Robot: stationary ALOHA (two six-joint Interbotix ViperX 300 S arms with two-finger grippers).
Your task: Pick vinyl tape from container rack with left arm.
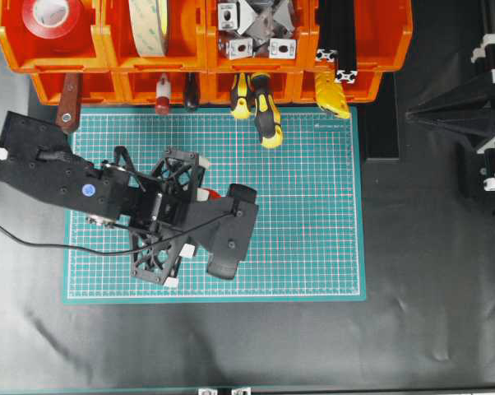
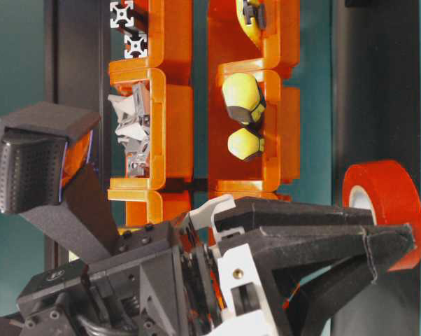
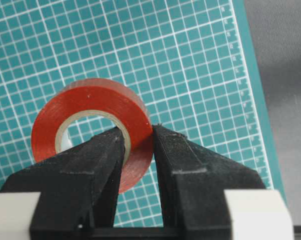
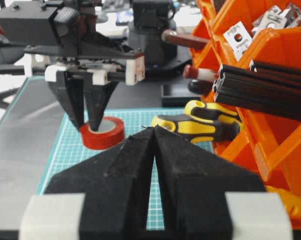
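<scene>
The vinyl tape (image 3: 90, 97), a small red roll, sits between the fingers of my left gripper (image 3: 138, 129). One finger goes through its hole and the other presses on the outside of its wall. In the right wrist view the tape (image 4: 101, 134) lies flat, well above the green mat (image 1: 313, 206), under the left gripper (image 4: 88, 127). It does not touch the mat. From overhead only a red sliver (image 1: 214, 194) shows at the left gripper (image 1: 210, 194). The orange container rack (image 1: 108, 49) is along the back. My right gripper (image 4: 154, 129) is shut and empty, parked at the right (image 1: 409, 115).
The rack holds a larger red tape roll (image 1: 54, 16), a cream tape roll (image 1: 149, 25), metal brackets (image 1: 256, 29), black profiles (image 1: 338, 41) and yellow-black screwdrivers (image 1: 264, 107) that stick out over the mat's back edge. A cable (image 1: 34, 239) trails from the left arm.
</scene>
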